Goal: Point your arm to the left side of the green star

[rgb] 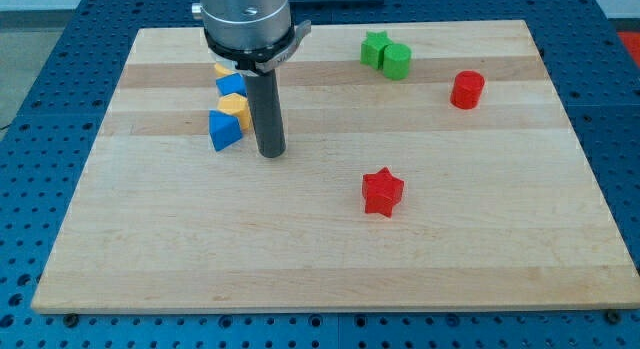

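The green star [374,48] lies near the view's top, right of centre, touching a green cylinder [396,61] on its right. My tip [271,152] rests on the board well to the left of and below the star. It stands just right of a blue block [225,130]. The rod rises from the tip into the arm's grey body at the view's top.
The wooden board [330,239] fills most of the view. A stack-like cluster of yellow [236,106] and blue [232,84] blocks sits left of the rod. A red cylinder [466,90] lies at the right, and a red star [382,191] lies near the centre.
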Tool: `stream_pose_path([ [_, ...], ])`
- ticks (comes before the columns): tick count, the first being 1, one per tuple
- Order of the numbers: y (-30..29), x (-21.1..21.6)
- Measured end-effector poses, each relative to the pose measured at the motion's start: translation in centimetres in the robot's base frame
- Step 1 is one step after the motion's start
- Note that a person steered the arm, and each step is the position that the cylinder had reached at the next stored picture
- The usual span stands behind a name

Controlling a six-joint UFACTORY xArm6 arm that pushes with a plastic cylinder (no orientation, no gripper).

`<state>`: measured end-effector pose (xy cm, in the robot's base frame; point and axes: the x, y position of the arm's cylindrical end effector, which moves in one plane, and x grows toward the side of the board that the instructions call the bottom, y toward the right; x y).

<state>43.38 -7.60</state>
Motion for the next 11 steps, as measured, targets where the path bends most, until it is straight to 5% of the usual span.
stream_pose_path([
  [3, 8.3, -0.1],
  [7, 2.0, -13.9],
  [11, 4.1, -17.6],
])
